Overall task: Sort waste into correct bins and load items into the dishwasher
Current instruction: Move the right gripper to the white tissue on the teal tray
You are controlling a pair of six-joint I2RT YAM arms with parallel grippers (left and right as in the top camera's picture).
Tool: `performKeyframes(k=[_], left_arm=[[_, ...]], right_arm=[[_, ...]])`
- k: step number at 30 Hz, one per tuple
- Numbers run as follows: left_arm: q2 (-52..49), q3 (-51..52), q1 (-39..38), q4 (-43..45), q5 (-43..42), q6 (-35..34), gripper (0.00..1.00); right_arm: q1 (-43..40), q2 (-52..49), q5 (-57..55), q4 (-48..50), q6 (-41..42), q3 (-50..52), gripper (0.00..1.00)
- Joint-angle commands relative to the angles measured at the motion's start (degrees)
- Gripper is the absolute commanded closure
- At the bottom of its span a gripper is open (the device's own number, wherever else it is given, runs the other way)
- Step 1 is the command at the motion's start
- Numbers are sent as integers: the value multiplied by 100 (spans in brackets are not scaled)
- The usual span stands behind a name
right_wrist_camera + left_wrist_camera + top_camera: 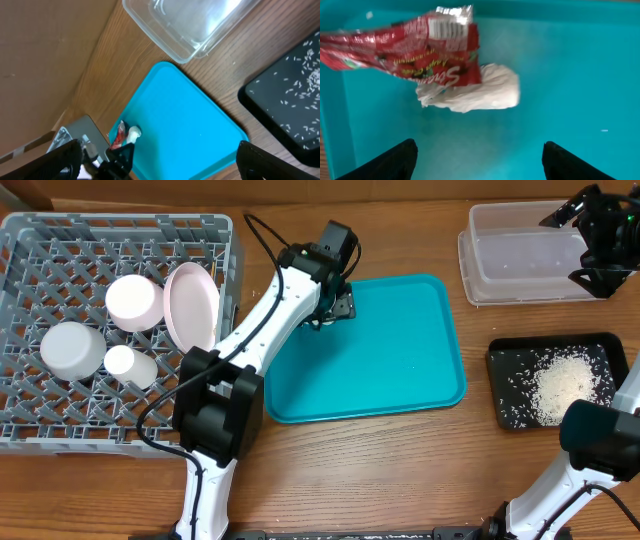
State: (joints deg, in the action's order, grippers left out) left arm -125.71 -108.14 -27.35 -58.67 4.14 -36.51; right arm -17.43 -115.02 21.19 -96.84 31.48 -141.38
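A red printed wrapper point(410, 47) and a crumpled white tissue wad point(480, 92) lie touching in the far left corner of the teal tray point(400, 360). My left gripper point(477, 157) is open just short of them and holds nothing. In the overhead view it point(335, 302) hides both. Both also show small in the right wrist view: the wrapper point(117, 139) and the tissue point(134, 132). My right gripper point(598, 242) is open and empty above the right end of the clear tub point(520, 255). White rice scraps lie in the black tray point(510, 355).
The grey dish rack point(30, 240) at the left holds a tilted white plate point(190, 305), two white bowls point(135, 300) and a small white cup point(130, 365). My left arm stretches from the front edge across the rack's right side.
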Motion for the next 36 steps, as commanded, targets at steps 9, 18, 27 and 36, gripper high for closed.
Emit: performKeyframes(k=[9, 18, 27, 36], left_arm=[[704, -1285, 356, -831, -61, -116, 18], [2004, -2234, 1596, -1567, 1043, -116, 0], [2197, -2221, 2909, -2833, 988, -116, 0], [2194, -2184, 3211, -2874, 979, -118, 0]], right_arm=[[566, -9, -68, 11, -778, 70, 2], [2100, -17, -608, 968, -750, 1222, 8], [3801, -17, -872, 3362, -798, 3244, 22], [4715, -20, -2212, 5366, -796, 4872, 0]])
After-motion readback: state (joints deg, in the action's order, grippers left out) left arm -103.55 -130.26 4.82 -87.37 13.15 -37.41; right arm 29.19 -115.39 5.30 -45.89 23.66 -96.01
